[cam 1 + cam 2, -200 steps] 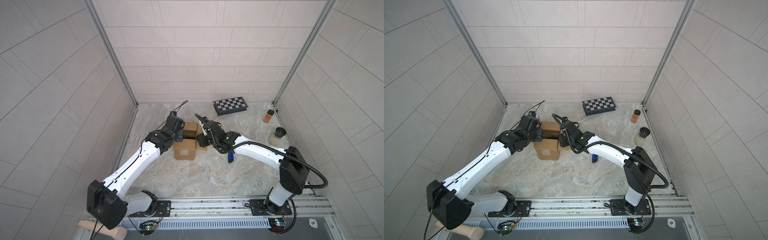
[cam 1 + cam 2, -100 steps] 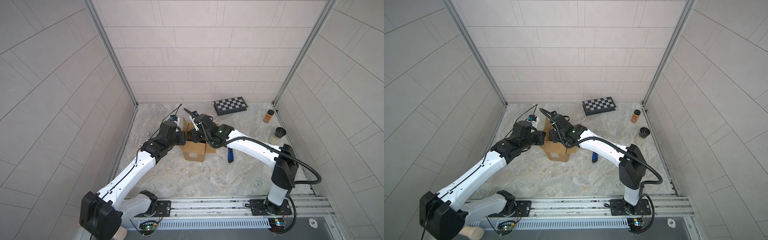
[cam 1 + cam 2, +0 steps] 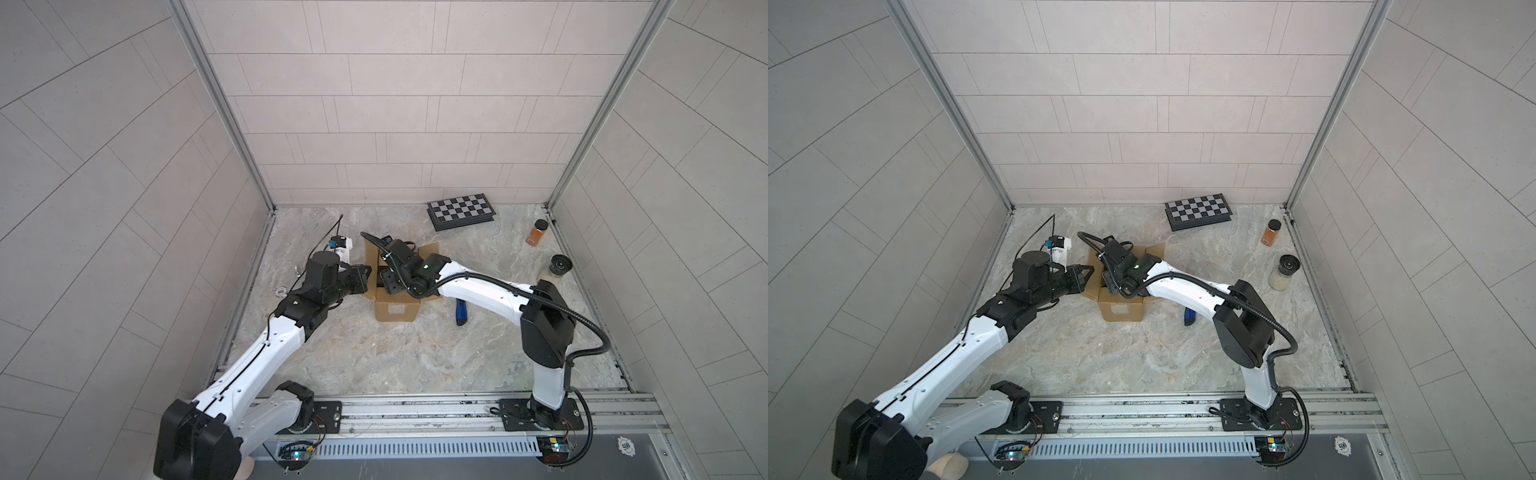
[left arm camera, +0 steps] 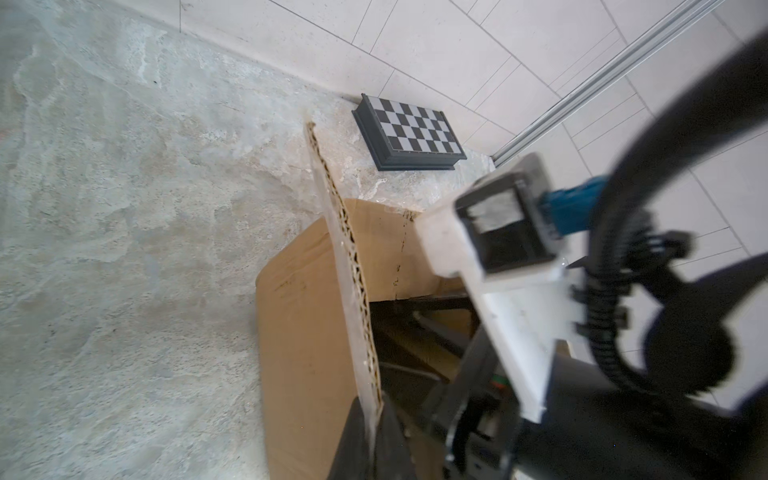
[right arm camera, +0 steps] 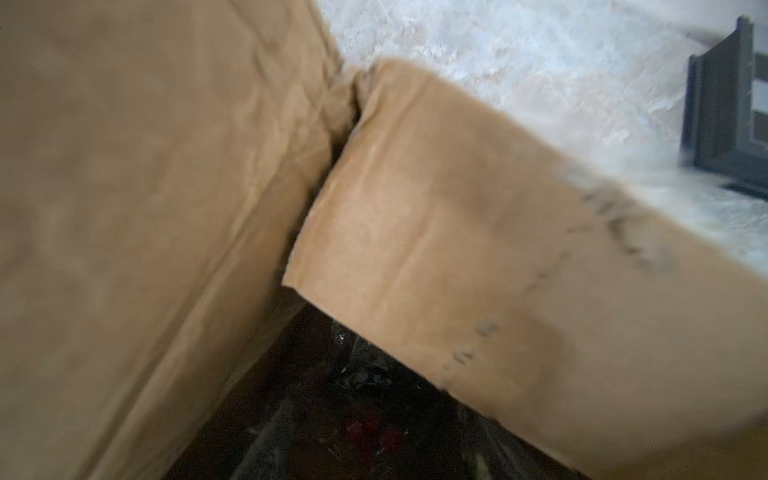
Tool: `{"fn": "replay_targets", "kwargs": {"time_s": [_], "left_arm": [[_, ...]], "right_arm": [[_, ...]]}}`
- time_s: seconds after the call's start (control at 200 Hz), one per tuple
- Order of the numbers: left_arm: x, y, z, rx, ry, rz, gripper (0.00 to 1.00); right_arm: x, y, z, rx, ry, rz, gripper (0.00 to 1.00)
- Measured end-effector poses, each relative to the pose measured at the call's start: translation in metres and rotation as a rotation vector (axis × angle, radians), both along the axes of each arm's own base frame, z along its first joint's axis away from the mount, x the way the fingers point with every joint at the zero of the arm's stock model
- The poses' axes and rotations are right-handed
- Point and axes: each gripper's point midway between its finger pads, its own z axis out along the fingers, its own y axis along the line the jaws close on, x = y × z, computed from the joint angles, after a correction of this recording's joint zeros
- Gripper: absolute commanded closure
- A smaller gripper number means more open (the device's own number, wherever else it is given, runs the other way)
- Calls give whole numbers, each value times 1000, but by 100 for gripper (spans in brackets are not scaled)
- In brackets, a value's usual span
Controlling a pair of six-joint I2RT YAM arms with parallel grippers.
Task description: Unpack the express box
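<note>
**A:** Where does the express box (image 3: 395, 309) sit against the two claws?

**B:** It stands upright on the surface (image 3: 415, 365), mouth up, flaps spread; the right claw (image 3: 390, 284) hangs inside that mouth, tips pointing down, so the contents lie straight beneath it and close; the left claw (image 3: 365, 282) is at the box's outer edge, on the side away from the right arm.

**A:** What is the left claw doing?

**B:** It is clamped on the side flap (image 4: 353, 266); the left wrist view shows the corrugated edge running away from the pinching fingertips (image 4: 351, 440); the flap stands between that claw and the cavity.

**A:** And the right claw, open or closed?

**B:** One cannot tell; its own camera shows only the box's cardboard and, below and ahead of it, dark contents (image 5: 374, 432) under something glossy, with a red spot; no fingers show, and in both top views the wrist hides them.

**A:** Which arm should take the item out?

**B:** The right, by judgement; it is far nearer, directly over the cavity; the move looks like a short straight drop and a lift along the same line; the left need only hold the flap aside; the box looks near square from above, so no long axis guides the approach.
</note>
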Motion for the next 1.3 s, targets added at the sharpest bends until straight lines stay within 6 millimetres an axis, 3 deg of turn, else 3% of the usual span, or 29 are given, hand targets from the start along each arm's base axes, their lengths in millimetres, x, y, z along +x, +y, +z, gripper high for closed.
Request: {"fn": "replay_targets", "kwargs": {"time_s": [0.075,0.25,0.496,0.576,0.721,0.771,0.866,1.096,1.186,1.297], "left_arm": [[0,-1,-3,-14,1,-1,100],[1,0,-6,-48,8,15,100],[2,2,-9,-65,26,36,100],[3,3,-9,-72,29,42,100],[4,3,-9,-77,28,51,100],[4,5,-10,-74,27,59,100],[5,7,-10,-67,27,69,100],[0,8,-2,-43,14,78,100],[1,15,-4,-6,18,103,100],[1,22,-9,31,42,134,100]], "right_arm": [[4,3,-19,-16,31,-22,30],[16,0,-44,-32,63,-100,30],[30,2,-55,-43,31,-180,39],[32,5,-56,-27,29,-191,51],[33,11,-57,12,39,-194,93],[34,14,-56,37,48,-195,100],[33,19,-52,77,61,-176,100],[18,21,-16,214,106,-115,100],[8,26,27,303,75,-71,100],[0,31,99,451,-16,-15,100]]}}
